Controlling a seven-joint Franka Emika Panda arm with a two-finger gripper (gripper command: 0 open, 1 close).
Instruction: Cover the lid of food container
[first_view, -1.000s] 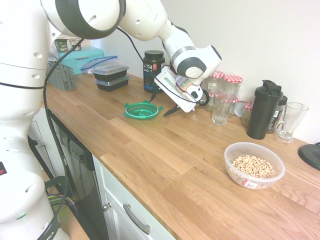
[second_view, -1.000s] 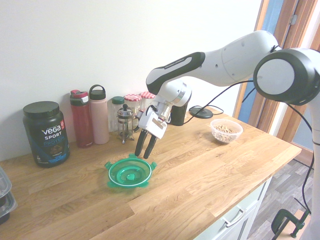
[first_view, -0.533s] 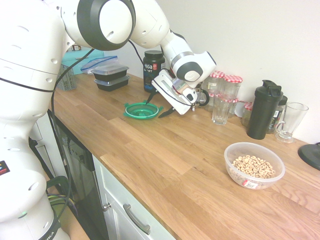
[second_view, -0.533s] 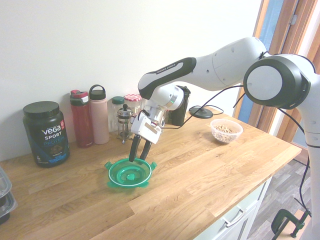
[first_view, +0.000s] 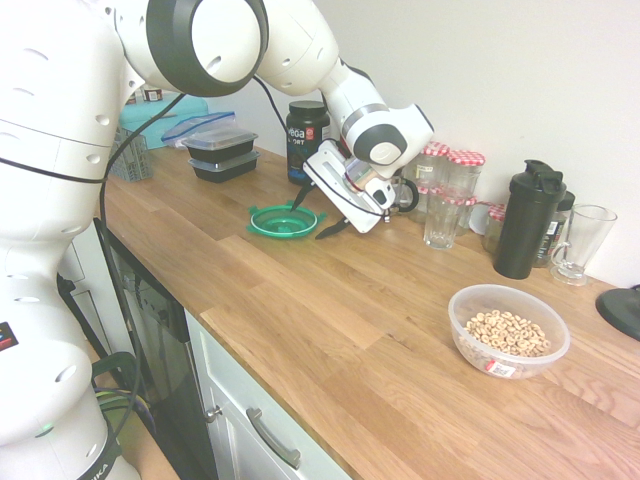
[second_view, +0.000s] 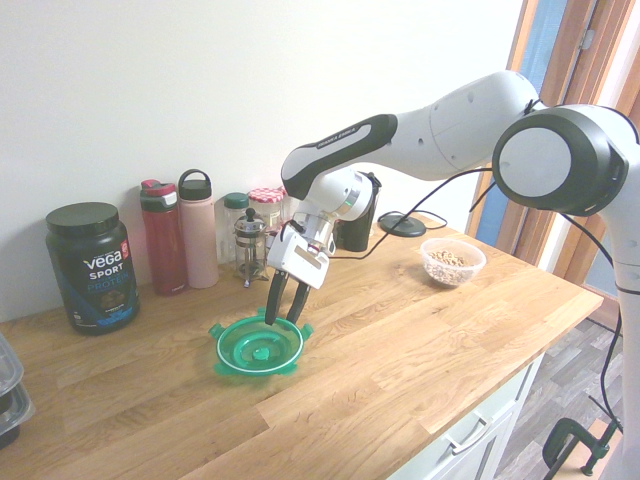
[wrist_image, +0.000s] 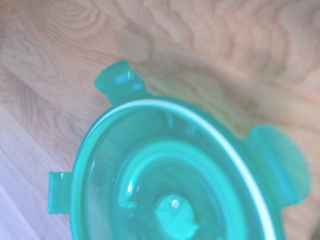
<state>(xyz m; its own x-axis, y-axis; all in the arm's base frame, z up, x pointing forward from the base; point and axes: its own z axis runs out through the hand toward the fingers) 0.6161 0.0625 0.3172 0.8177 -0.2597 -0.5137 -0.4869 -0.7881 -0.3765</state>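
Gripper (second_view: 283, 318) jaws open, empty, angled down over lid (second_view: 259, 348); fingertips straddle lid's rim at about 1 o'clock in second exterior view. Contact unclear. Lid flat on worktop (second_view: 400, 340), white ring and clip tabs clear in wrist view (wrist_image: 170, 200). Food container (first_view: 508, 330) with cereal well apart from lid, at 4 o'clock from it in first exterior view, uncovered. Protein tub (second_view: 92, 266) and bottles (second_view: 185, 230) along wall at 10 to 11 o'clock from lid in second exterior view.
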